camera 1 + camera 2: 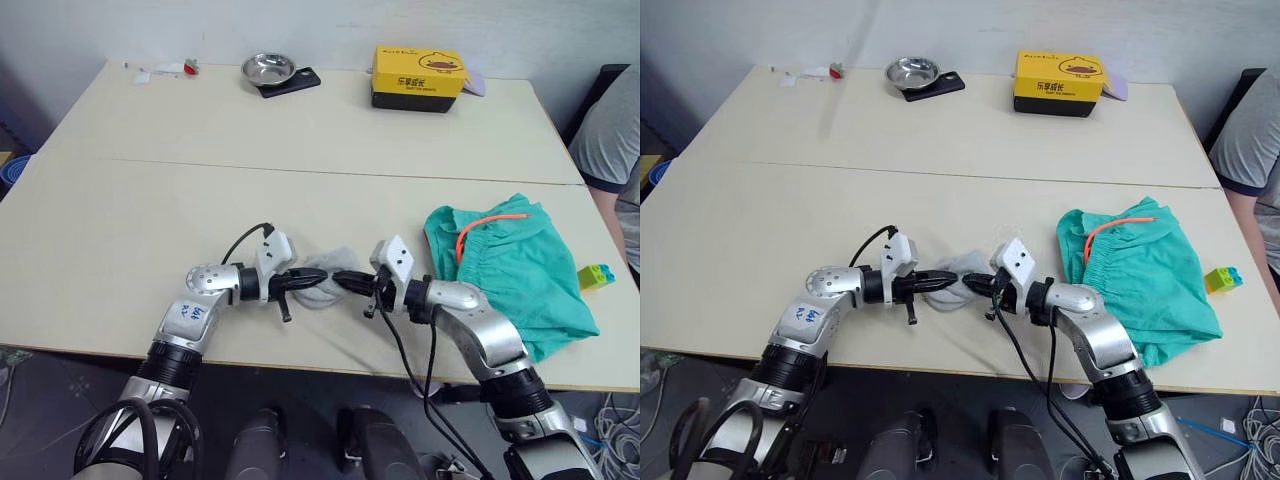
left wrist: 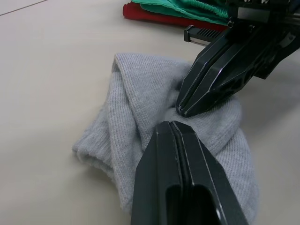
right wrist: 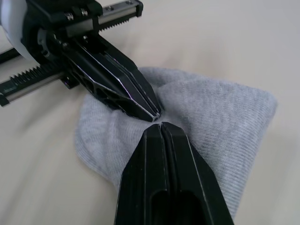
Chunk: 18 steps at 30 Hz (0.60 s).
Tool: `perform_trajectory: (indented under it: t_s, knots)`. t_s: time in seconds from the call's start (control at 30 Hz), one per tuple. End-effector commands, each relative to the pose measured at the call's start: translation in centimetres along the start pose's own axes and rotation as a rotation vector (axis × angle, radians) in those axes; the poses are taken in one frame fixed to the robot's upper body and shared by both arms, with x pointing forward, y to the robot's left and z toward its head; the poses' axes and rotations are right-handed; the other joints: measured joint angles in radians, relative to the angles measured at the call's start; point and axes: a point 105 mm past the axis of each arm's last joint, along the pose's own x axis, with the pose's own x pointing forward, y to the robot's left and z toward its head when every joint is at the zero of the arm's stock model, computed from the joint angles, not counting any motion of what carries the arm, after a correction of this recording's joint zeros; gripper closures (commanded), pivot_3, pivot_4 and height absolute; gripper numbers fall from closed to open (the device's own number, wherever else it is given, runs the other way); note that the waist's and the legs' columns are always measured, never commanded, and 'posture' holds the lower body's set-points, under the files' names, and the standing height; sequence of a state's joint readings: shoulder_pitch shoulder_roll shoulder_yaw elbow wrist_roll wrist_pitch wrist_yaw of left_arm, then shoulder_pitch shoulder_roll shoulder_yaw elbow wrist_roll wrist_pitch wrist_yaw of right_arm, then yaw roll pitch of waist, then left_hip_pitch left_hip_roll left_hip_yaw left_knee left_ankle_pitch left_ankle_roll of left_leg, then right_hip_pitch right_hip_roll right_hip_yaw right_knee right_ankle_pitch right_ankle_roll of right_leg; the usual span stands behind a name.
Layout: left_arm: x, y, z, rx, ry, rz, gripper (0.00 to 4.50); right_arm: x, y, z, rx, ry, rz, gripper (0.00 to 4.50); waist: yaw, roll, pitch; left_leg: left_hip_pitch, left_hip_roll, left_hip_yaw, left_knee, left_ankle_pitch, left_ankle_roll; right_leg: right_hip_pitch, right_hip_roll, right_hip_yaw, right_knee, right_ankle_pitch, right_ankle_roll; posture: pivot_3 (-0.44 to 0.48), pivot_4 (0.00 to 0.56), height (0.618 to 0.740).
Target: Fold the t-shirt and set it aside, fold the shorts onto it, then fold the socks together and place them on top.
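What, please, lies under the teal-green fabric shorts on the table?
A bright red fabric edge, the t-shirt, peeks from beneath the teal-green shorts; the rest of it is covered.

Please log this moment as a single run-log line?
stage: sock fold | left gripper: shut, on socks | right gripper: shut, on socks | shorts: folded over t-shirt

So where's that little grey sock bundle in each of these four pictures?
Left eye view: socks near the table's front edge, between both grippers.
Right eye view: socks at the same spot, left of the shorts.
Left wrist view: socks under both gripper tips.
Right wrist view: socks centre.
Shared landmark: the two black gripper tips meeting on them.
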<state>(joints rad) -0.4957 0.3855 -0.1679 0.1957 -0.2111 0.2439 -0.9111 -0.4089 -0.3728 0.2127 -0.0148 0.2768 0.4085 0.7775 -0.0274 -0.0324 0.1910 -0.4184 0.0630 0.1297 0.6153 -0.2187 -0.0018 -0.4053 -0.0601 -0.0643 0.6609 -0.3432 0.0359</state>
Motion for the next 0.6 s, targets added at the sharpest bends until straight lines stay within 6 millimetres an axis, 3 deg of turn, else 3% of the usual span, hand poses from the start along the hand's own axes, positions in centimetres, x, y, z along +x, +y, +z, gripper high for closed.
perform_trajectory:
  t_s: [0.03, 0.13, 0.43, 0.6]
  knots:
    - [-0.2, 0.0, -1.7, -0.018, 0.032, 0.042, 4.50, -0.6, -1.4, -1.3, 0.076, -0.006, -0.073, 4.46, 0.000, 0.000, 0.000, 0.002, 0.000, 0.000, 0.000, 0.000, 0.000, 0.002, 0.000, 0.000, 0.000, 0.000, 0.000, 0.000, 0.150, 0.740]
    - [-0.1, -0.1, -1.8, -0.030, 0.010, 0.039, 4.50, -1.2, -1.4, -0.5, 0.132, -0.078, -0.044, 4.46, 0.000, 0.000, 0.000, 0.013, 0.001, -0.001, -0.002, -0.002, -0.001, 0.014, 0.000, 0.000, -0.002, 0.000, -0.001, 0.000, 0.150, 0.740]
    - [-0.4, -0.1, -1.3, -0.023, -0.055, 0.026, 4.50, -4.0, -2.8, 0.2, 0.238, -0.203, -0.069, 4.46, 0.000, 0.000, 0.000, 0.013, 0.001, 0.000, -0.003, -0.001, 0.001, 0.013, 0.000, 0.000, -0.003, 0.001, -0.002, 0.000, 0.150, 0.740]
    - [-0.9, -0.5, -0.4, 0.004, -0.113, -0.010, 4.50, -5.6, -1.9, 2.3, 0.288, -0.277, 0.012, 4.30, -0.002, 0.000, 0.000, 0.012, 0.001, 0.000, -0.003, -0.001, 0.001, 0.012, 0.000, 0.000, -0.003, 0.001, -0.002, 0.000, 0.150, 0.740]
